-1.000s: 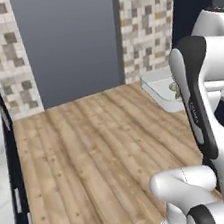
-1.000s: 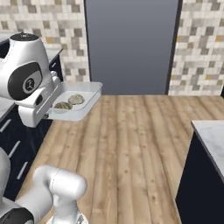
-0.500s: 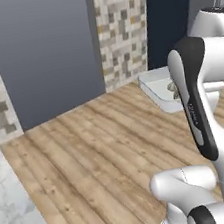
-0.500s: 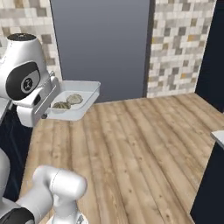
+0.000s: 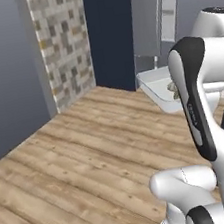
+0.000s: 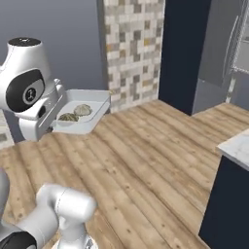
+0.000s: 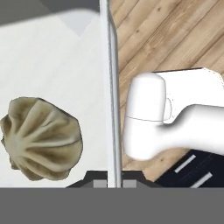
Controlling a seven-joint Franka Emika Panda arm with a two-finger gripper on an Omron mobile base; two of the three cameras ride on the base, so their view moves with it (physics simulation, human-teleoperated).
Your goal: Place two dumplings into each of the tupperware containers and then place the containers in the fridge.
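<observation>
My gripper (image 7: 114, 183) is shut on the side wall of a translucent white tupperware container (image 6: 95, 108), which it holds up above the wooden floor. In the right base view the gripper (image 6: 53, 124) sits at the container's near left edge. Two beige dumplings lie inside, one (image 6: 83, 109) behind the other (image 6: 68, 117). The hand view shows one dumpling (image 7: 41, 138) close up on the container floor (image 7: 57, 65). From the left base view the container (image 5: 157, 91) peeks out from behind my arm. The grey fridge (image 6: 221, 46) with a long handle stands at the far right, and it also appears as the fridge (image 5: 147, 18).
A dark blue tall cabinet (image 6: 182, 48) stands left of the fridge, beside a mosaic tiled wall (image 6: 131, 44). A pale counter corner (image 6: 237, 146) on a dark blue base juts in at the right. Open wooden floor (image 6: 146, 160) lies ahead.
The whole picture has swung: the grey panel and tiles slid left, and the blue cabinet and fridge came in from the right. The container stays in the shut gripper.
</observation>
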